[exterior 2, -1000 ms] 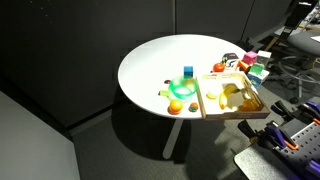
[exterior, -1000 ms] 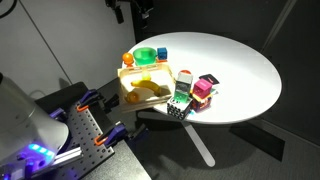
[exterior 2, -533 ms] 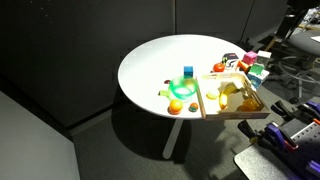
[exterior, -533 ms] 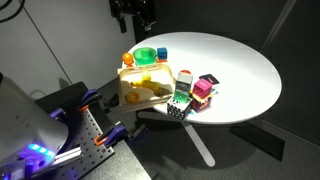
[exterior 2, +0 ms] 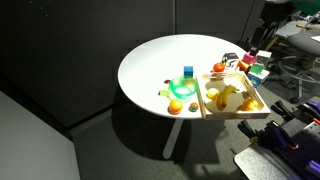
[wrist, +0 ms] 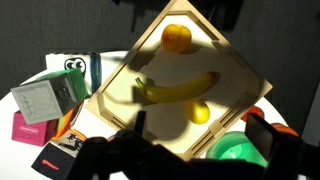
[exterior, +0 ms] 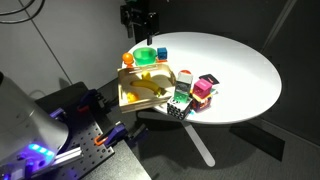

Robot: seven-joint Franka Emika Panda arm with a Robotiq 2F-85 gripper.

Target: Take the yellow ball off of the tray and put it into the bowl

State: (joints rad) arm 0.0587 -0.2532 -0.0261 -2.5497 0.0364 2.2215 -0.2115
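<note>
In the wrist view, the small yellow ball (wrist: 201, 113) lies in the light wooden tray (wrist: 120, 80), next to a long yellow banana-like piece (wrist: 180, 88) and near the rim that faces the green bowl (wrist: 235, 152). An orange ball (wrist: 177, 38) lies at the tray's far corner. My gripper (wrist: 200, 131) is open and empty, high above the tray's edge and the bowl. In an exterior view the gripper (exterior: 141, 38) hangs above the bowl (exterior: 146, 55) and the tray (exterior: 125, 78). Both also show in the other exterior view: the tray (exterior 2: 203, 103) and the bowl (exterior 2: 181, 90).
A blue cube (exterior: 161, 52) and another orange ball (exterior: 128, 60) sit by the bowl on the round white table (exterior: 235, 70). Several colourful boxes (exterior: 193, 92) stand beside the tray, near the table's edge; they also show in the wrist view (wrist: 50, 95).
The gripper has come down and moved over the bowl and tray. The objects on the table have not moved.
</note>
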